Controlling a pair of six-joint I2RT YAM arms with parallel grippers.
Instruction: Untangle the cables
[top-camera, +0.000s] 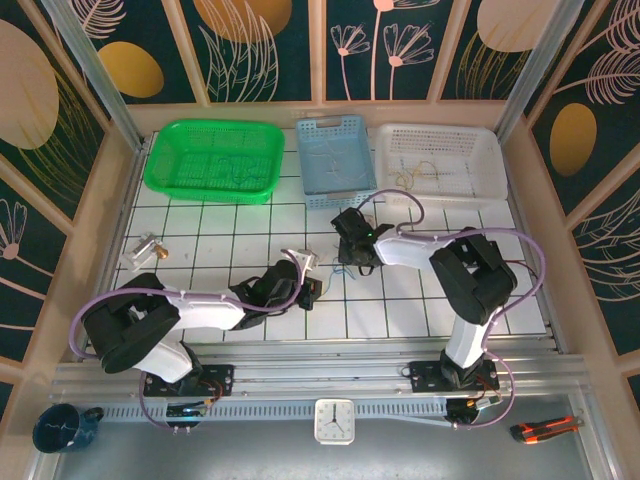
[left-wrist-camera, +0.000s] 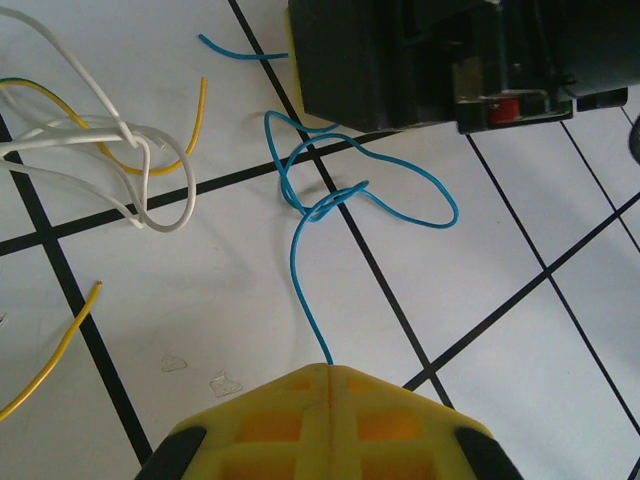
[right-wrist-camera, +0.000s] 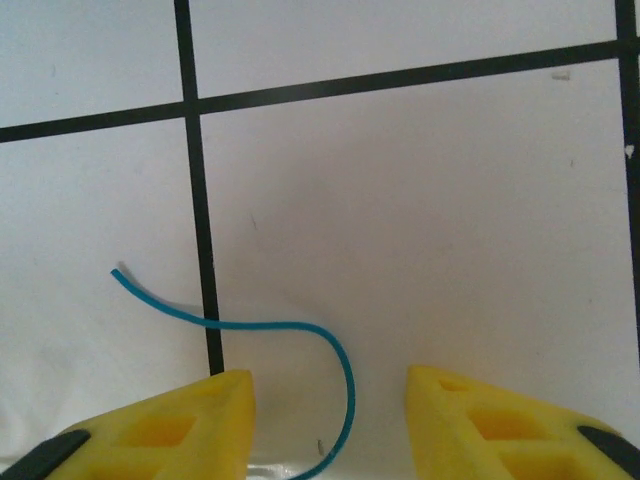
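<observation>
Blue cable: the thin blue cable (left-wrist-camera: 294, 270) is laid on the white, black-gridded tabletop (left-wrist-camera: 500, 330) at the centre of the left wrist view. A loose knot is formed at mid-frame, with loops spread to the upper left and to the right of it.
Held strand: one strand is run straight down from the knot to the bottom edge of the frame, where it is pinched.
Left claw: the left claw (left-wrist-camera: 328, 372) is closed tight, and the blue cable is held between its yellow fingertips.
Free end: in the right wrist view a curved end of the blue cable (right-wrist-camera: 280, 325) is seen at the lower left, flat on the tabletop, bending down between the two yellow fingers.
Right claw: the right claw (right-wrist-camera: 330, 400) is held moderately wide. The cable is passed between its fingers and is gripped by neither.
White cable: a thin white cable (left-wrist-camera: 130, 170) is bunched at the upper left of the left wrist view, apart from the blue knot.
Yellow cable: a thin yellow cable (left-wrist-camera: 185, 150) is threaded through the white bunch. Another yellow piece is seen at the lower left edge.
Top view: both claws are placed near the middle of the tabletop, the left claw (top-camera: 310, 290) just left of and below the right claw (top-camera: 352, 262).
Far edge: a green plastic basket (top-camera: 212, 158), a blue plastic basket (top-camera: 337, 152) and a white plastic basket (top-camera: 440, 160) are lined up across the upper part of the frame.
</observation>
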